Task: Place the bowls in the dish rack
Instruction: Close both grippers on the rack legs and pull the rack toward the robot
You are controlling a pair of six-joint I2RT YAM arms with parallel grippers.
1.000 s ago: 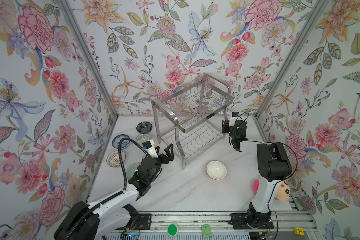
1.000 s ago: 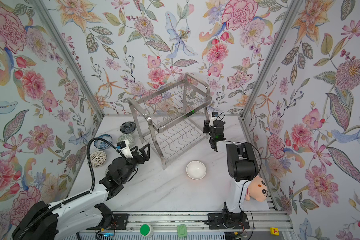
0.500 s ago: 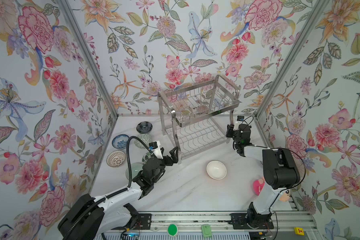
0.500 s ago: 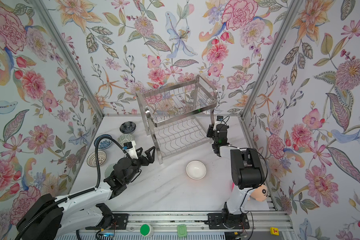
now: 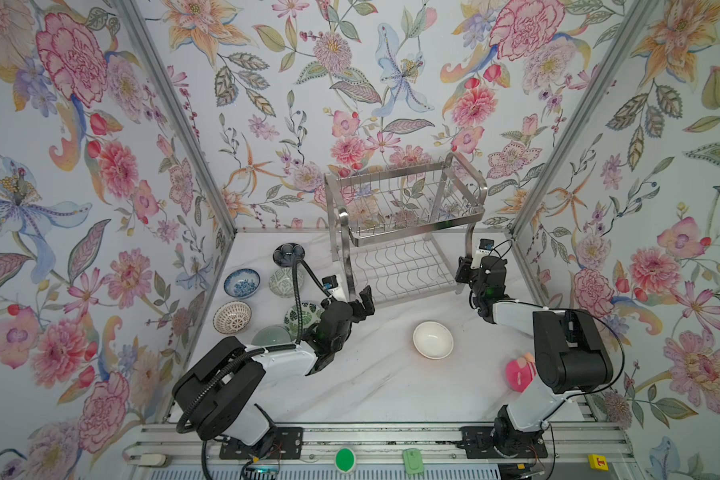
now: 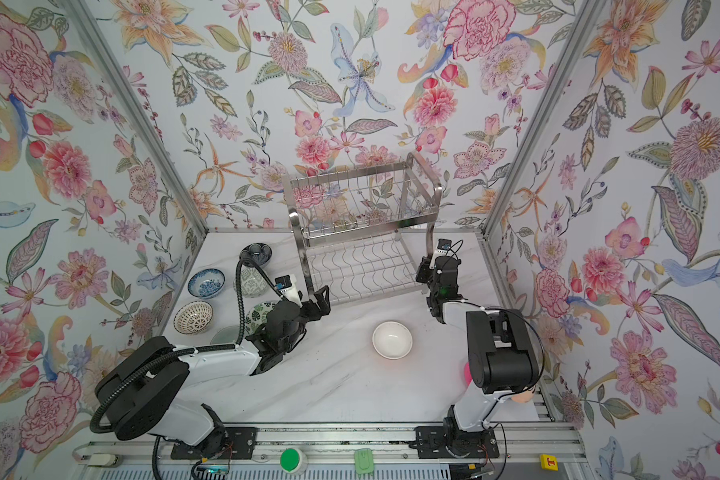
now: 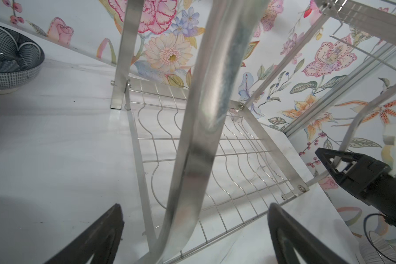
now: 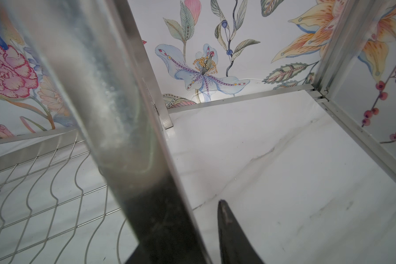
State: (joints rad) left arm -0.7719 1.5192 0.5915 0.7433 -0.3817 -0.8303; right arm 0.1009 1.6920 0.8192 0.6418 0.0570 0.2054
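In the last second the dish rack [image 5: 408, 239] was swung closer to square with the back wall [image 5: 350, 83], both tiers bare. Its front left leg [image 7: 192, 137] was straddled by the wide-open left gripper [image 5: 357, 297]; whether the right gripper [image 5: 463, 272] clamped the other leg could not be told. Loading could likely begin with the white bowl [image 5: 432, 340] lying in front

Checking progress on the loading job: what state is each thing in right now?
dish rack: upright, both shelves empty.
white bowl: upright, empty, on the table.
left-side bowls: on the table, unloaded.
left pincer: open, straddling a front rack leg.
right pincer: open, around the other front leg.
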